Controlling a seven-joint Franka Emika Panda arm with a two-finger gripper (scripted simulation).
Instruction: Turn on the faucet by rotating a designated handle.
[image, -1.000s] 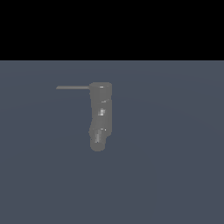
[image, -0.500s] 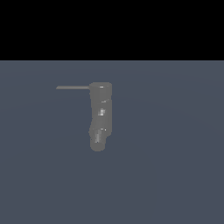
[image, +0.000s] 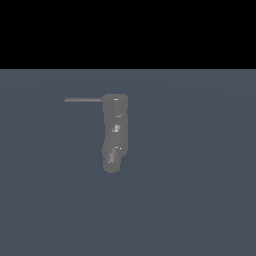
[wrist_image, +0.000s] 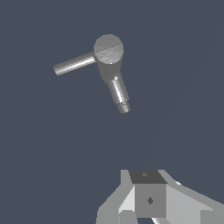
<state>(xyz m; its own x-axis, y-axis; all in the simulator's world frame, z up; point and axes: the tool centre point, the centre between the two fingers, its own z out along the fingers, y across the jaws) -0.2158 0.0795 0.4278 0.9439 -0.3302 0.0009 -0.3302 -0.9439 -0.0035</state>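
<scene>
gripper (wrist_image: 151, 205) well apart from faucet (wrist_image: 109, 57), touching nothing; opening unclear.

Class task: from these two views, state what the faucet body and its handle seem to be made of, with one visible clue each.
The faucet: probably dull grey metal, going by small bright glints. The handle: probably smoother metal, with a lengthwise sheen in the wrist view. Being rendered, neither is certain.

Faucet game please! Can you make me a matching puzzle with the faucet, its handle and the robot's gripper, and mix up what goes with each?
Things:
1. faucet
2. handle
3. gripper

Descriptions:
A. thin straight grey rod sticking out sideways
B. seen only in the wrist view, apart from the other two
C. thick dull grey column with shiny spots

Pairs: 1-C, 2-A, 3-B
</scene>
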